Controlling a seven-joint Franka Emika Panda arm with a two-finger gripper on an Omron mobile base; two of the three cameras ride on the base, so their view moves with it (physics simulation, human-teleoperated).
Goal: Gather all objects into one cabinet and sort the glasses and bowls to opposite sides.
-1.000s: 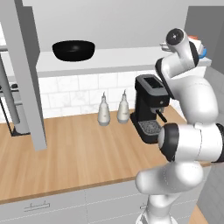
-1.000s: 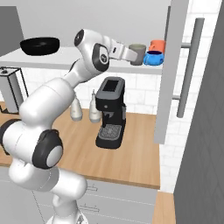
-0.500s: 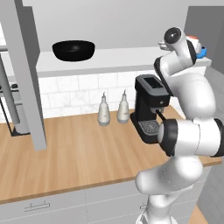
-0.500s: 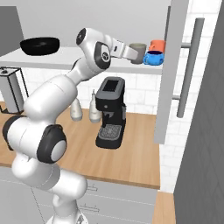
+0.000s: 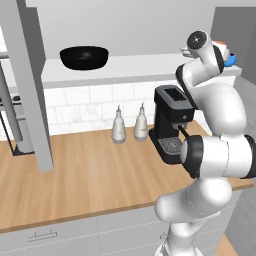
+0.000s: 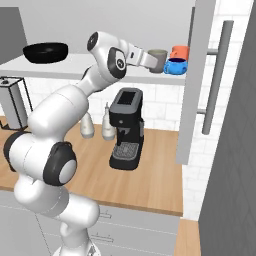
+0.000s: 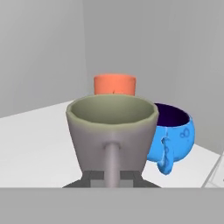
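Nothing has shifted: gripper [image 7: 112,177] stays clamped on grey-green cup [image 7: 111,132]; set down clear of blue mug [image 7: 171,136], beside salmon-red glass [image 7: 114,84].

Cabinet shelf: pale white-grey shelf board [image 5: 135,67] running across the upper part of the picture, grey back panel behind it.
Black bowl: wide shallow glossy black bowl [image 5: 84,56] upright on the shelf board, towards its left end.
Blue mug: a sliver of a small bright blue round mug [image 5: 230,60] at the shelf board's right end, mostly hidden by the arm.
Arm: white arm with dark joints [image 5: 212,125] rising from the lower right, its upper end level with the shelf board's right end.
Surface: wooden surface [image 5: 90,175] below the shelf.
Bottles: two white pear-shaped bottles [image 5: 130,126] side by side at the surface's back edge, against the tiled wall.
Coffee machine: black coffee machine [image 5: 170,122] just right of the bottles.
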